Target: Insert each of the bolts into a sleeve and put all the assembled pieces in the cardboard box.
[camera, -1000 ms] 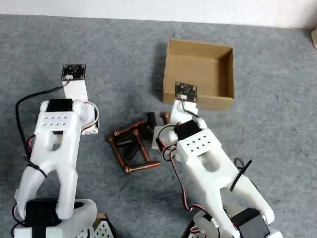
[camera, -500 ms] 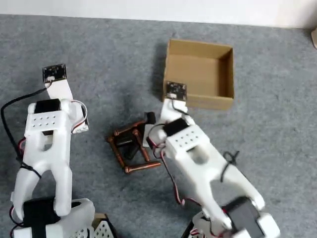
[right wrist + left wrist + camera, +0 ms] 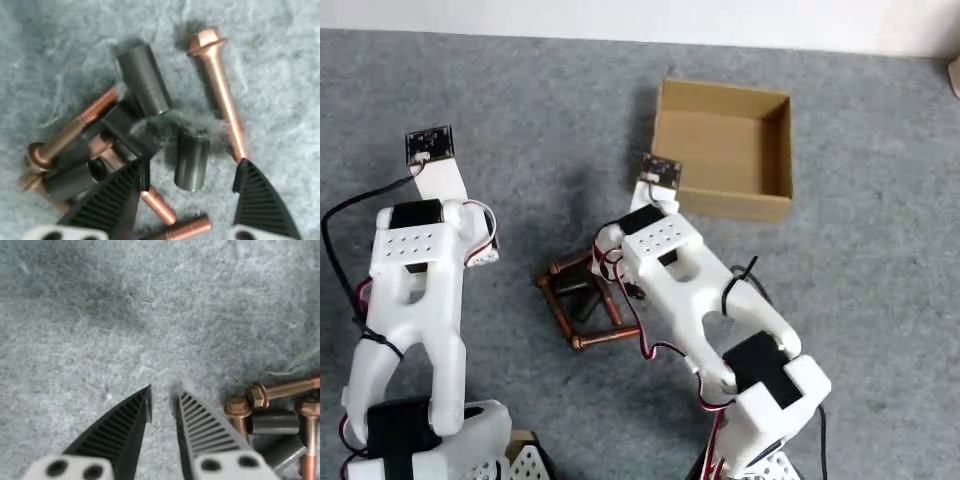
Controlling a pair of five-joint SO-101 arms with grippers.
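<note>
Hovering over bolts (image 3: 220, 85) and sleeves (image 3: 144, 80) piled near the cardboard box (image 3: 730, 205), the right gripper (image 3: 194, 172) spreads its fingers wide above one dark sleeve (image 3: 192, 157) (probably rigid and slick, best pinched mid-length); the left gripper (image 3: 162, 397) has its fingers barely parted, empty.

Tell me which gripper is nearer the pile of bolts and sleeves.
Right. The right gripper hangs open directly over the pile, a sleeve between its fingers. The left gripper is over bare carpet beside the pile's edge.
</note>
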